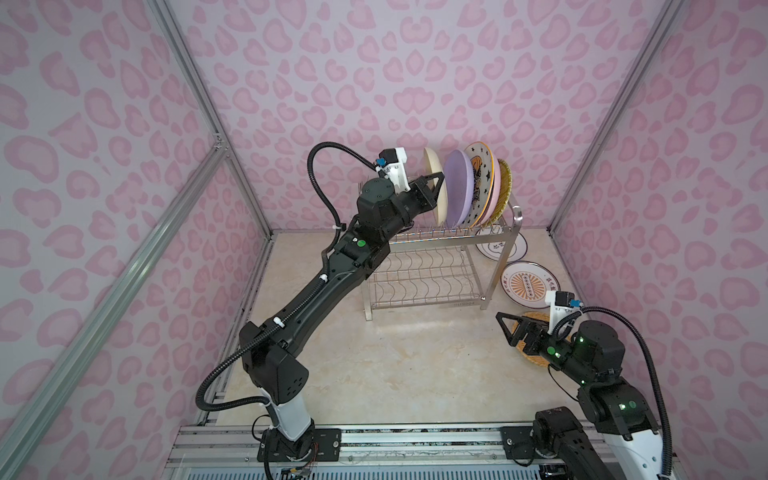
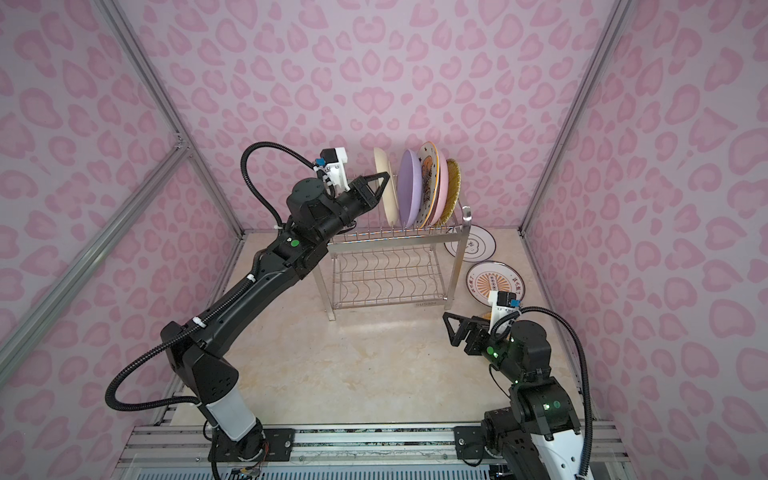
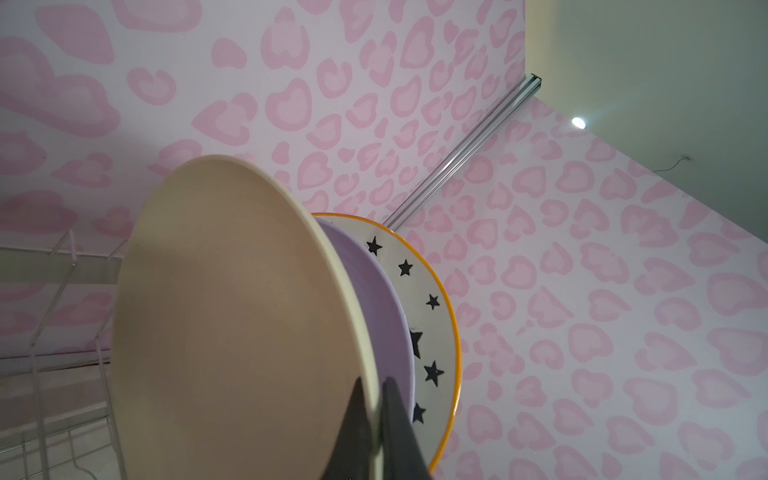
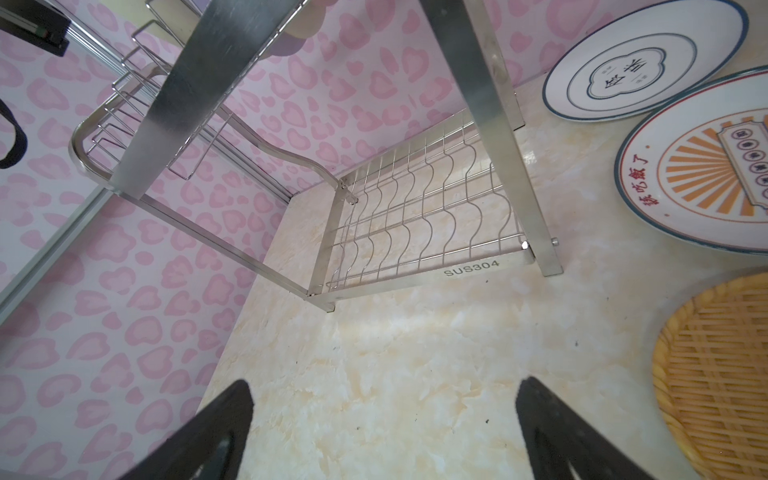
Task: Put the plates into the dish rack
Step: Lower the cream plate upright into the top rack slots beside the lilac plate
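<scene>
The steel dish rack (image 1: 436, 239) (image 2: 395, 241) (image 4: 469, 268) stands at the back of the table. On its top tier stand a lilac plate (image 1: 457, 191) (image 3: 382, 299), a star-patterned plate (image 1: 482, 166) (image 3: 432, 291), a pink plate (image 1: 494, 199) and a wicker plate (image 1: 505, 183). My left gripper (image 1: 436, 187) (image 2: 384, 183) (image 3: 374, 382) is shut on the rim of the cream plate (image 1: 432, 166) (image 3: 232, 311), which stands upright left of the lilac one with its lower edge at the prongs. My right gripper (image 1: 509, 330) (image 4: 384, 386) hangs open and empty above the table.
Right of the rack two printed plates (image 1: 500, 247) (image 1: 530, 284) (image 4: 644, 66) (image 4: 706, 174) lie flat on the table. A second wicker plate (image 1: 536, 320) (image 4: 719, 382) lies partly under my right arm. The rack's lower tier holds nothing. Pink patterned walls close in three sides.
</scene>
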Action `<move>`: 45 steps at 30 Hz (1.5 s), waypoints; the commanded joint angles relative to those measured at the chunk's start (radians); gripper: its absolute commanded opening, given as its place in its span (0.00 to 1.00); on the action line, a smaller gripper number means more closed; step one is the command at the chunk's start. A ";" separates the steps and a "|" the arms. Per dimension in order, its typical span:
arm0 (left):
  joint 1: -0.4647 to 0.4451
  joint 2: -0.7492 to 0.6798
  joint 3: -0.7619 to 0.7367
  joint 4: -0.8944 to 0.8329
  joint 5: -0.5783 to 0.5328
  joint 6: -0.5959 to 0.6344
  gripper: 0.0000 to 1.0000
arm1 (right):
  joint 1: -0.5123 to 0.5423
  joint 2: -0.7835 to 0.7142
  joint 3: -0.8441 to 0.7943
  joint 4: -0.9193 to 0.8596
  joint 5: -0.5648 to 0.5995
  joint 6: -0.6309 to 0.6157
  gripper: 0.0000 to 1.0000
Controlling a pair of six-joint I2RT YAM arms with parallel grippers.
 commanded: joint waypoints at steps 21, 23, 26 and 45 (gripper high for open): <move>-0.025 0.044 0.094 -0.135 0.052 0.119 0.04 | 0.001 -0.001 -0.016 0.020 -0.008 0.011 0.99; -0.025 0.044 0.091 -0.132 0.051 0.111 0.04 | 0.001 -0.001 -0.016 0.017 -0.008 0.010 0.99; -0.022 0.046 0.085 -0.123 0.047 0.100 0.04 | 0.001 -0.001 -0.015 0.015 -0.008 0.011 0.99; -0.006 0.065 0.092 -0.110 0.094 0.063 0.31 | 0.000 -0.042 -0.038 0.061 -0.049 0.037 0.99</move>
